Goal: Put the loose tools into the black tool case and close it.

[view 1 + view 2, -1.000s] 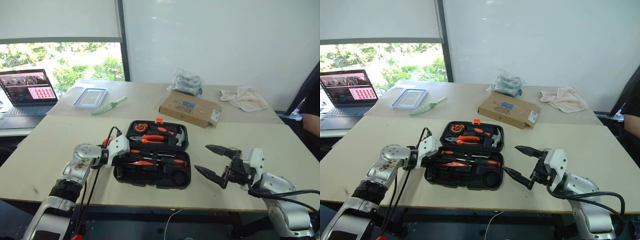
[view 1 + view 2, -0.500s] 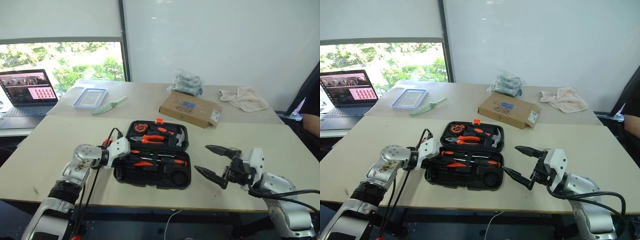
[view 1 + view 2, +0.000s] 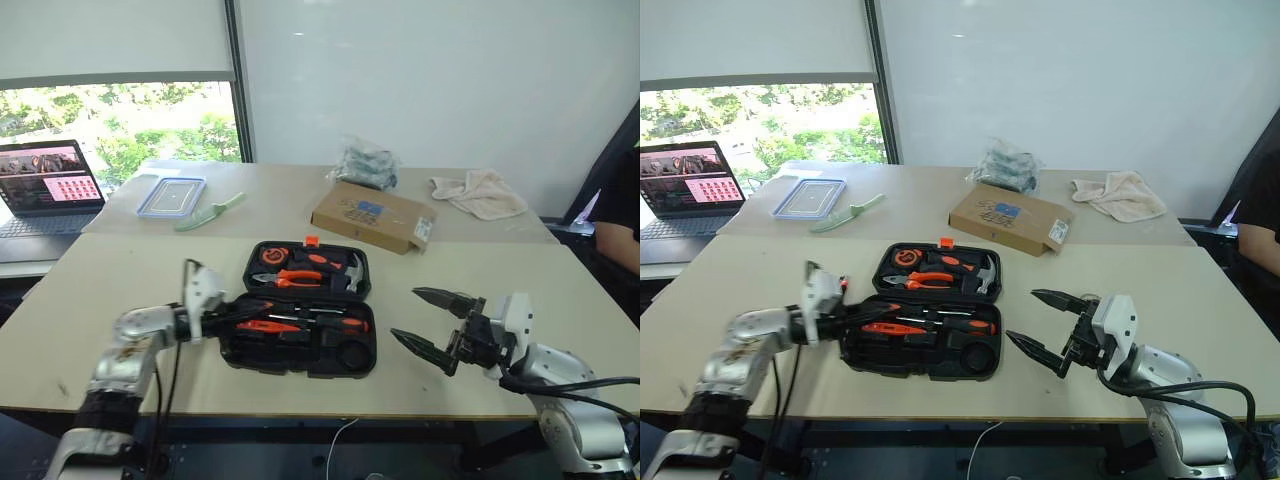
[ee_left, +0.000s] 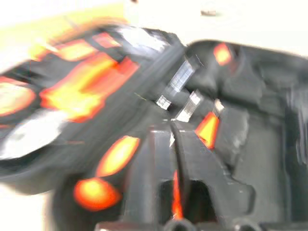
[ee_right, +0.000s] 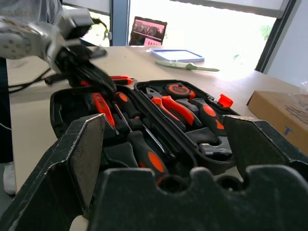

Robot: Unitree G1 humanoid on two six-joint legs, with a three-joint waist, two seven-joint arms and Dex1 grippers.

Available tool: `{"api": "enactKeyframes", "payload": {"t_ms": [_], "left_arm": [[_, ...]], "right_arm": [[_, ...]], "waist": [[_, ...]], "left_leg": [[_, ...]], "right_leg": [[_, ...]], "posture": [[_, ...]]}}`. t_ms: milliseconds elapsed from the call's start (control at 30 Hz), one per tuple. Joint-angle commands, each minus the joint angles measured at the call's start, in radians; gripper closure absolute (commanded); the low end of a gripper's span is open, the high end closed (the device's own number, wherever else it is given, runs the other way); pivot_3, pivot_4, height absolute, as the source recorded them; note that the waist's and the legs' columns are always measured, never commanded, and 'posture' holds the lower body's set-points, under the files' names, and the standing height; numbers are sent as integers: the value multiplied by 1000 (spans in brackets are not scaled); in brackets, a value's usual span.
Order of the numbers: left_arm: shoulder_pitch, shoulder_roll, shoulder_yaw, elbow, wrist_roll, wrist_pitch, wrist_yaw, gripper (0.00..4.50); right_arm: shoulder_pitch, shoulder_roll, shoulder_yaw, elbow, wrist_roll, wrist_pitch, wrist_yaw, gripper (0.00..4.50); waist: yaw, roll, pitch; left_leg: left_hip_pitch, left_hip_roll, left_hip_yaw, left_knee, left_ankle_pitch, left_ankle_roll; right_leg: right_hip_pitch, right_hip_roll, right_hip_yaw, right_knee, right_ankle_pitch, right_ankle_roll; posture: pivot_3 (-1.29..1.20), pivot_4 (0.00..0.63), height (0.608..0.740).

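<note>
The black tool case (image 3: 292,361) lies open at the middle of the table. Its far half holds orange-handled pliers, a hammer and a round tape. Orange-and-black screwdrivers (image 3: 262,326) lie in slots of the near half (image 5: 144,155). My left gripper (image 3: 226,322) sits level at the case's left edge, pointing into it (image 4: 172,127), with an orange handle just ahead of it. To the right of the case my right gripper (image 3: 403,312) hovers open and empty, aimed at the case (image 5: 168,139).
Behind the case lie a brown cardboard box (image 3: 372,215), a grey plastic bag (image 3: 362,162) and a towel (image 3: 478,192). At far left are a clear blue-rimmed container (image 3: 170,195), a pale green knife (image 3: 210,210) and a laptop (image 3: 40,185). A person's arm (image 3: 620,225) shows at right.
My left gripper has drawn back to the left, from over the case's near half to its left edge. The right gripper has stayed put, still open. The view has shifted slightly.
</note>
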Motion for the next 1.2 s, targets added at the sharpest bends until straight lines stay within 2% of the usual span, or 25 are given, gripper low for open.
{"api": "enactKeyframes", "payload": {"t_ms": [33,133,233,300,400,567,767,867,933,1033,1133,1200], "left_arm": [[195,42,191,-138,-77,-25,28,2620],[353,33,318,-211,-103,-10,103,1586],[592,-52,548,-255,-135,-12,238,572],[687,-97,607,-282,-146,-5,280,44],[733,-106,606,-308,-145,8,310,44],[630,-48,492,-351,-176,181,375,44],[323,59,282,-284,-130,496,532,44],[176,56,192,-201,-85,539,567,44],[94,53,130,-144,-59,563,567,44],[9,44,49,-93,-32,596,556,44],[-27,41,-10,-56,12,596,562,782],[-33,38,-18,-43,20,614,570,1512]], "right_arm": [[-23,-9,-16,10,22,-25,29,0],[-31,-2,-11,29,17,-42,46,0],[-42,4,12,57,-9,-86,78,0],[-49,7,20,72,-16,-109,93,0],[-64,8,27,93,-20,-128,104,0],[-89,10,40,113,-23,-131,116,0],[-111,5,51,115,-24,-120,112,0],[-103,3,54,104,-25,-119,107,0],[-93,2,55,95,-25,-117,101,0],[-79,0,52,83,-26,-115,90,0],[-63,-1,48,68,-25,-113,77,0],[-55,-2,47,60,-24,-112,72,0]], "waist": [[-6,0,0],[2,0,1],[12,0,1],[7,0,1],[20,0,1],[50,1,1],[40,0,1],[29,0,1],[19,0,1],[13,0,1],[12,0,1],[11,0,1]], "left_leg": [[0,0,0,0,0,0],[1,0,1,-2,-1,1],[1,-1,0,-1,-2,2],[2,0,1,-2,-3,3],[2,-1,1,-1,-3,3],[5,-2,0,-1,0,1],[6,-2,0,-1,1,0],[6,-3,0,-3,1,0],[5,-3,1,-3,5,-6],[3,-4,1,-4,6,-9],[1,-4,1,-4,6,-9],[1,-3,1,-4,6,-8]], "right_leg": [[0,0,0,-1,0,0],[0,-2,0,-2,-1,1],[1,-4,-2,-2,-1,1],[1,-5,-1,-3,-1,1],[2,-5,-2,-3,-1,1],[2,-6,-3,-3,-4,-6],[4,-2,-1,0,0,-1],[4,-2,-2,0,0,-1],[3,-1,-1,0,0,-2],[2,0,-1,-1,0,-1],[1,-1,-2,-2,0,-1],[1,-1,-1,-3,0,-1]], "posture": [[0,150,740],[0,150,740],[0,150,740],[0,150,740],[0,150,740],[0,150,740],[0,150,740],[0,150,740],[0,150,740],[0,150,740],[0,150,740],[0,150,740]]}}
